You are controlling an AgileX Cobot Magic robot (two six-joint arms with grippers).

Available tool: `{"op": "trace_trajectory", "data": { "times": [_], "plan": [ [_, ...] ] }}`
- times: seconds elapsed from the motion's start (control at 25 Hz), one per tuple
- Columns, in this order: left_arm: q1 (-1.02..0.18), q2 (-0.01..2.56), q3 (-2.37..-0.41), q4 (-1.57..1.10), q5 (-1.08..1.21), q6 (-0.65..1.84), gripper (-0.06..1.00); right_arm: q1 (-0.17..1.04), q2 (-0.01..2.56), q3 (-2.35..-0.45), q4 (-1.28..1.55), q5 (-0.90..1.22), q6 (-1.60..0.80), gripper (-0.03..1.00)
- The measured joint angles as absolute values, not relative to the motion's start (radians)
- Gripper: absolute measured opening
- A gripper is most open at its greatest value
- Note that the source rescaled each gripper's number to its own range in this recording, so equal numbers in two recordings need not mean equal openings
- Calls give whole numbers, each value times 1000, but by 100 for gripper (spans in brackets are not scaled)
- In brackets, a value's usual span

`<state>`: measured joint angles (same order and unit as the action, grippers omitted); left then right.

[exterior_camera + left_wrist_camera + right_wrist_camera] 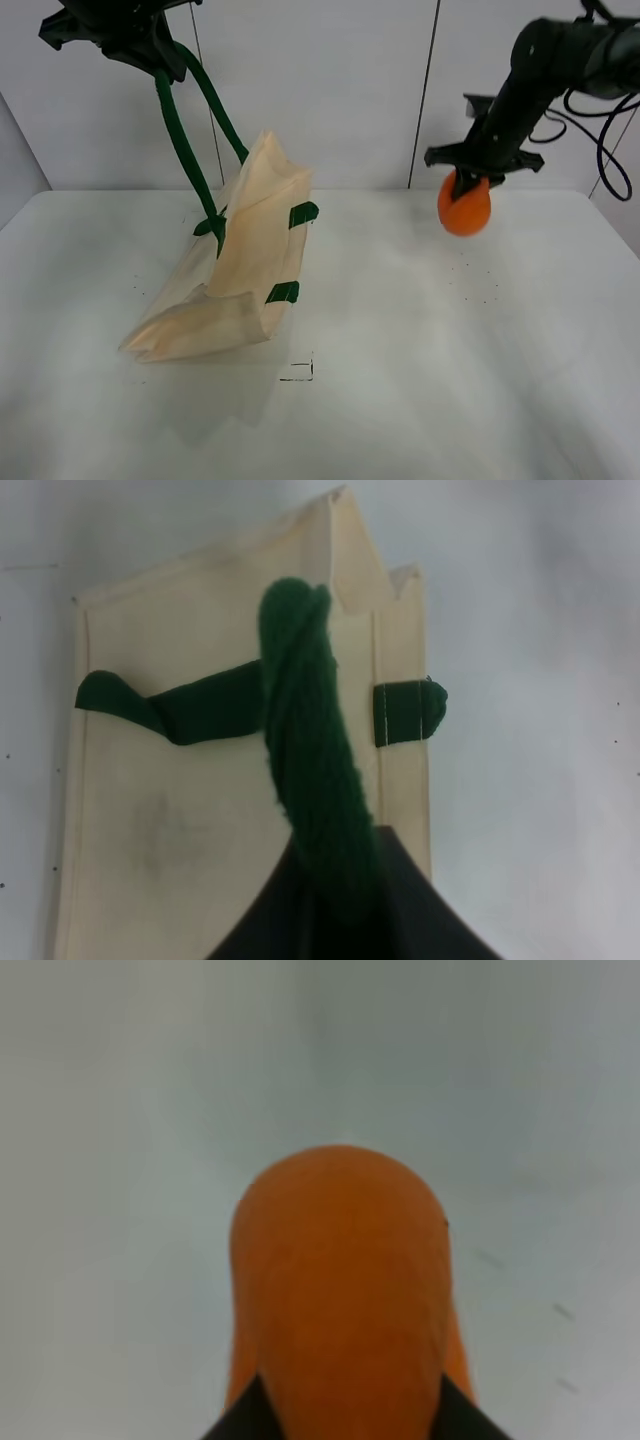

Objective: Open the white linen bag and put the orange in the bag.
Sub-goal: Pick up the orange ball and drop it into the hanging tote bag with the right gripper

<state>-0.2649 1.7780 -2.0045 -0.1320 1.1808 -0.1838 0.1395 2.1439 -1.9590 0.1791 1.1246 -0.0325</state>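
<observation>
The white linen bag hangs tilted, its bottom corner resting on the table at the left. My left gripper, high at the upper left, is shut on its dark green strap handle and holds the bag's mouth up. The left wrist view shows the strap running down to the cream bag with a green tab. My right gripper is shut on the orange and holds it in the air to the right of the bag. The orange takes up the lower middle of the right wrist view.
The white table spreads under both arms. A small black mark lies on the table in front of the bag. A pale wall stands behind. Black cables hang by the right arm.
</observation>
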Motion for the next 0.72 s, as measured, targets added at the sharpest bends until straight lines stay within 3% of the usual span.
{"op": "trace_trajectory", "data": {
  "times": [0.2, 0.72],
  "plan": [
    [-265, 1778, -2004, -132, 1181, -182, 0, 246, 2130, -2081, 383, 1104, -57, 0],
    [-265, 1778, -2004, -132, 1181, -178, 0, 549, 2296, -2082, 521, 883, -56, 0]
  ]
}}
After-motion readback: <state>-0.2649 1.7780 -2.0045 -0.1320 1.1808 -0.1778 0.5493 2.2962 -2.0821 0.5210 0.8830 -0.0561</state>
